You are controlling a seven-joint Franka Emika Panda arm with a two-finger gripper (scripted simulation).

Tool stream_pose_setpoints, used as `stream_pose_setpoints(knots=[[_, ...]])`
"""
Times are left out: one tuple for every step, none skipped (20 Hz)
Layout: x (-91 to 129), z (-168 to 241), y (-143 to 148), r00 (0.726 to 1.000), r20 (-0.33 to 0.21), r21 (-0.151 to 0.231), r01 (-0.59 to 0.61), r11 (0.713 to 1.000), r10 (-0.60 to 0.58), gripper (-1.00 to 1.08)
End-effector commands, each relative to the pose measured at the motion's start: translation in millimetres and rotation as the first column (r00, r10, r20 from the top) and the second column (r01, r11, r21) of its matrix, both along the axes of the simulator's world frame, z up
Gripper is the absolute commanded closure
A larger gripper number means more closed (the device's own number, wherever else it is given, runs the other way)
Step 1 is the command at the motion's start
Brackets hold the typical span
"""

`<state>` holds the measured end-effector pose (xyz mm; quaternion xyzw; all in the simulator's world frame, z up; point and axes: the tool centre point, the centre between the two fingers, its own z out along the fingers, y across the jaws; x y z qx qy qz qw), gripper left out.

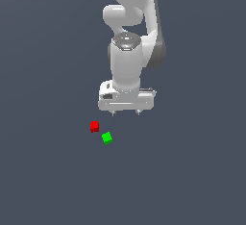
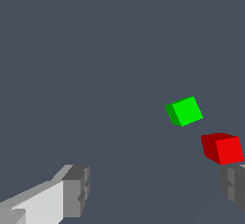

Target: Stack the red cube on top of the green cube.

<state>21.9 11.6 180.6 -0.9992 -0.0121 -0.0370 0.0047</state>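
The red cube (image 1: 94, 126) lies on the dark grey floor, and the green cube (image 1: 107, 138) lies close beside it toward the exterior view's right and nearer the camera, turned at an angle. The two cubes are apart. My white gripper (image 1: 126, 113) hangs above the floor, behind the cubes and toward the exterior view's right of them, with its fingers spread wide and nothing between them. In the wrist view the green cube (image 2: 184, 111) and the red cube (image 2: 222, 148) both show, and the red cube sits near one grey fingertip (image 2: 233, 187); the other fingertip (image 2: 76, 191) is far across.
The plain dark grey floor (image 1: 48, 171) spreads all around. The white arm (image 1: 129, 36) rises straight above the gripper.
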Motion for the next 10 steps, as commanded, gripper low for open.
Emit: stream_pose_setpoints(knots=[[0,0,0,1.0,0.0,0.0,0.0,1.0,0.0,-0.92],[0,0,0,1.0,0.0,0.0,0.0,1.0,0.0,-0.92],[0,-1,-1,1.0,0.0,0.0,-0.001,1.0,0.001,-0.92],[-1,-2,-2,1.0,-0.001,0.0,-0.002,1.0,0.002,-0.92],[-1,-3,-4,1.0,-0.002,0.0,-0.004,1.0,0.004,-0.92],[-1,-4,-6,1.0,-0.003,-0.001,-0.006,1.0,0.006,-0.92],[-2,-6,-9,1.0,-0.004,-0.001,-0.009,1.0,0.009,-0.92],[-3,-9,-12,1.0,-0.006,-0.001,-0.012,1.0,0.012,-0.92],[-4,-11,-15,1.0,-0.007,-0.001,-0.016,1.0,0.016,-0.92],[-5,-14,-19,1.0,-0.009,-0.002,-0.02,1.0,0.02,-0.92]])
